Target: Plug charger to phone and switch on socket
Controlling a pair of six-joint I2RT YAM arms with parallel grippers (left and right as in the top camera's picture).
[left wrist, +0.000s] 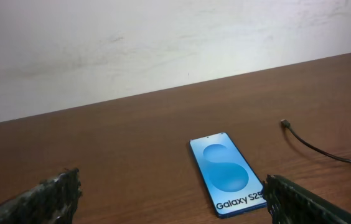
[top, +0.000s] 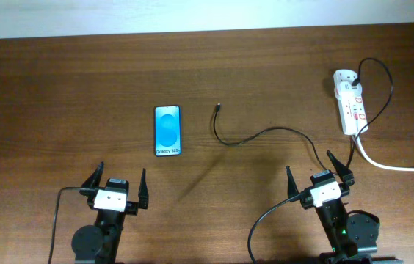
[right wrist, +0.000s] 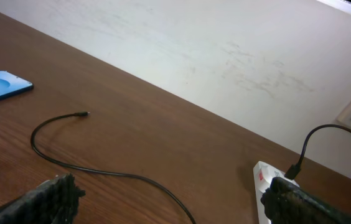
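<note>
The phone (top: 167,130) lies flat and face up on the brown counter (top: 45,88), a little left of the middle of the overhead frame, its blue screen lit and its lettered end towards the bottom edge. To its right, with bare wood between them, the small plug (top: 218,108) of the charger (top: 277,130) rests on the counter, not joined to the phone. From there the thin black cable dips in a curve, runs right across the middle, passes close by the right fingers (top: 292,187) and loops up to the far end of the socket (top: 349,103) in the upper right, where it is plugged in. The socket is a white strip with red marks, lying lengthwise up the frame; its thick white lead (top: 390,166) trails off the right edge. How its switches are set is too small to tell. The left fingers (top: 93,181) sit low in the frame below the phone, spread wide and holding nothing. The right fingers sit at the lower right, below the socket, likewise spread wide and empty. In both wrist views a pale wall (left wrist: 163,43) stands behind the counter.
</note>
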